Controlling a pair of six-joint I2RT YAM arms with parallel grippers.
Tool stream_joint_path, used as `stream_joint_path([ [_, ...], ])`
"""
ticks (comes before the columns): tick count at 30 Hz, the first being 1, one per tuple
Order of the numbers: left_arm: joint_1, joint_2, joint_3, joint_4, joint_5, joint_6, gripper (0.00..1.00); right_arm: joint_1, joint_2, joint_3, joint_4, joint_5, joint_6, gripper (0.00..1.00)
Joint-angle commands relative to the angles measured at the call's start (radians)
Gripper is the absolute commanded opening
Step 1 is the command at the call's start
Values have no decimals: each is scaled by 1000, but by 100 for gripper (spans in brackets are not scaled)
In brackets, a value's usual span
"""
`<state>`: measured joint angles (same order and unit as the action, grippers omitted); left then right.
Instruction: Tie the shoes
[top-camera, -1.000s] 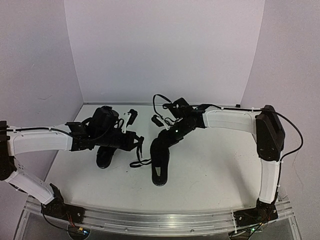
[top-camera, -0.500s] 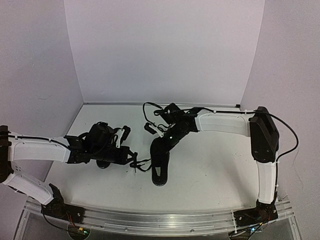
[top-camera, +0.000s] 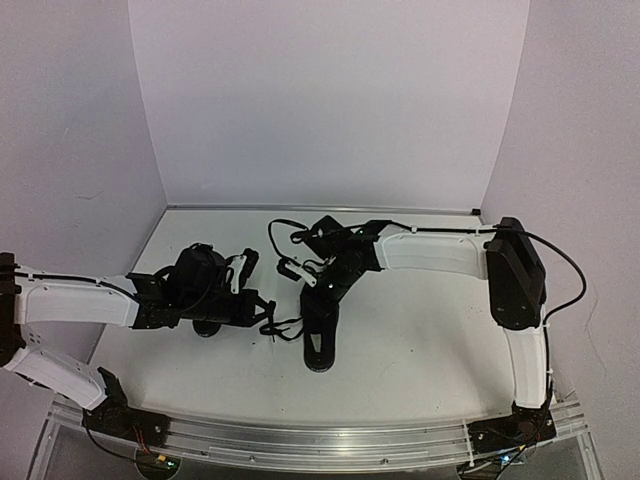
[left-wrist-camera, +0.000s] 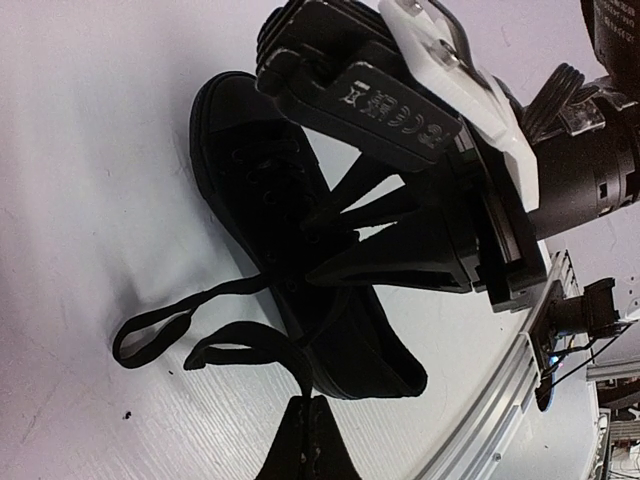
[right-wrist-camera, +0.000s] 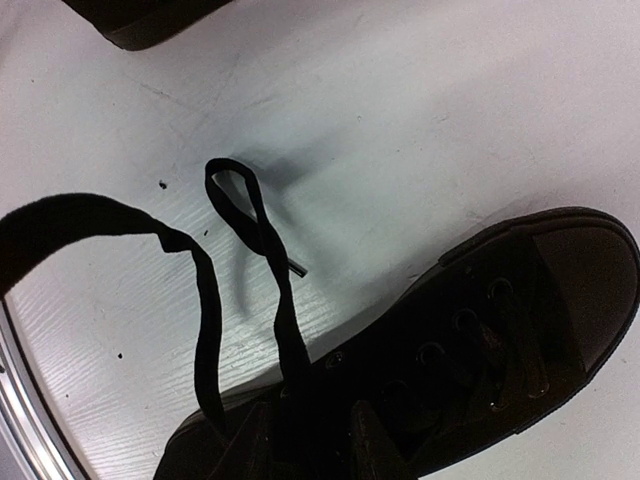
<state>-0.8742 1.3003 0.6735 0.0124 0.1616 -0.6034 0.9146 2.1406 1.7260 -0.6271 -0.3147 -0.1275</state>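
— What is the shoe (right-wrist-camera: 450, 350) made of?
— Matt black cloth with a woven look. Its toe cap (right-wrist-camera: 585, 270) is smoother and rubbery, with a dull sheen.
— And the laces (right-wrist-camera: 283, 290)?
— Flat black woven cloth, matt. One end, left of centre, has a small glossy tip.
— The table (right-wrist-camera: 420, 120)?
— White and mostly matt, finely scratched and speckled toward the lower left.
— And along the bottom of the overhead view?
— A brushed metal rail (top-camera: 320, 438), softly shiny. The arm shells (top-camera: 435, 255) are smooth white plastic.

Both shoes (top-camera: 320, 335) are plain black all over, soles and laces (right-wrist-camera: 208, 300) included (no pattern anywhere). The table (top-camera: 430, 340) is white with a few dark specks. The arms (top-camera: 435, 255) wear white shells over black joints. The walls (top-camera: 320, 100) are pale lilac.
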Motion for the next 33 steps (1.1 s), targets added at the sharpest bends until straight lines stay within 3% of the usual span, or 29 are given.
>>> stream_joint_path([
  [1,-2,-30,6,40,-14,-3,0,9,2,11,-26,58,-38,24],
  [7,-2,-30,8,38,-21,0,0,22,-7,-8,-32,100,-56,19],
  [13,-2,-15,26,39,-32,7,0,25,-25,-13,-31,108,-50,0],
  [24,4,107,131,61,-110,28,0,12,-144,-105,80,93,24,0],
  [33,16,185,190,96,-206,-46,0,-15,-210,-214,186,54,77,0],
])
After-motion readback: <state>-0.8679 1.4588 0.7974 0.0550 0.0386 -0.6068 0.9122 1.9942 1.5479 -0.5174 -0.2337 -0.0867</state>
